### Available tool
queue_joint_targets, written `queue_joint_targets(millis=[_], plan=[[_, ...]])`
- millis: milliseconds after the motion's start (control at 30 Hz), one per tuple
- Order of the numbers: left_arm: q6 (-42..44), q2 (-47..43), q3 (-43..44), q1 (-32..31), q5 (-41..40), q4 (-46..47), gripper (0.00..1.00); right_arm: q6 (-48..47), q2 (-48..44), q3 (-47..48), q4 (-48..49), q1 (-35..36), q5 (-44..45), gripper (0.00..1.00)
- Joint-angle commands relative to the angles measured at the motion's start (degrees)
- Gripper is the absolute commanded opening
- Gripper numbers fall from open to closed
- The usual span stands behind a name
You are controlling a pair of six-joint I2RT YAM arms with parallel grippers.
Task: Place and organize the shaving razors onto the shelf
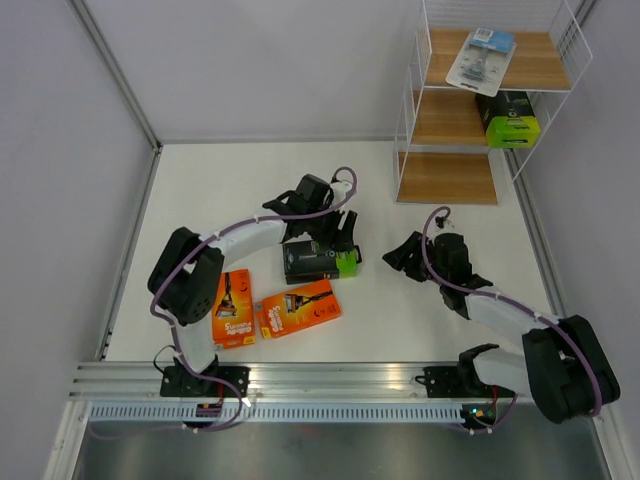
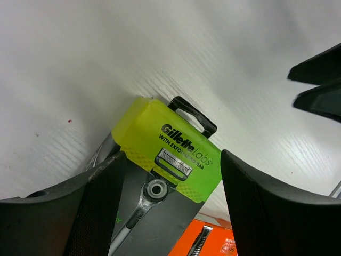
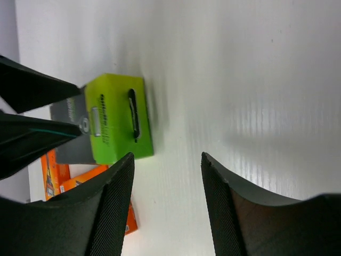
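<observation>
A black box with a lime-green end (image 1: 318,261) lies on the white table. My left gripper (image 1: 337,236) is open, its jaws straddling the box's green end (image 2: 165,144) just above it. My right gripper (image 1: 404,252) is open and empty to the right of the box, facing its green end (image 3: 117,117). Two flat orange cards (image 1: 233,308) (image 1: 298,309) lie near the front left. On the shelf (image 1: 450,178) the clear blister with blue card (image 1: 482,55) lies on the top board. A second black and lime box (image 1: 510,118) sits on the middle board.
The shelf stands in the back right corner against the walls; its bottom board is bare. A metal rail (image 1: 330,380) runs along the table's front edge. The right gripper's fingers (image 2: 319,85) show at the right of the left wrist view.
</observation>
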Motion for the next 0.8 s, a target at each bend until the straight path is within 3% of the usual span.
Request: queue_joint_targets(millis=[0,200,300,533,767], plan=[[-2.63,-5.79,0.43,-0.12,-6.13,2.34,0.76,-3.40,6.22,0.53,4.68,-1.69,-11.16,0.59],[-13.26,-18.60,-4.57,-0.03,-20.79,-2.31,0.80,-2.19,17.92,4.14,15.92,-1.60,-18.49,0.55],[-17.66,-23.54,-10.37,-0.03,-24.06,-3.54,0.81,-2.18,21.70,5.64,18.83,-1.51,-19.98,0.55],[-24.07,-35.93,-22.94,0.06,-26.19,-4.16,0.83,-1.31,29.00,8.10,24.37,0.42,-20.78,0.55],[-25.75,-38.59,-27.08,0.15,-26.28,-4.25,0.84,-1.74,31.64,8.98,25.78,0.77,-15.24,0.53]])
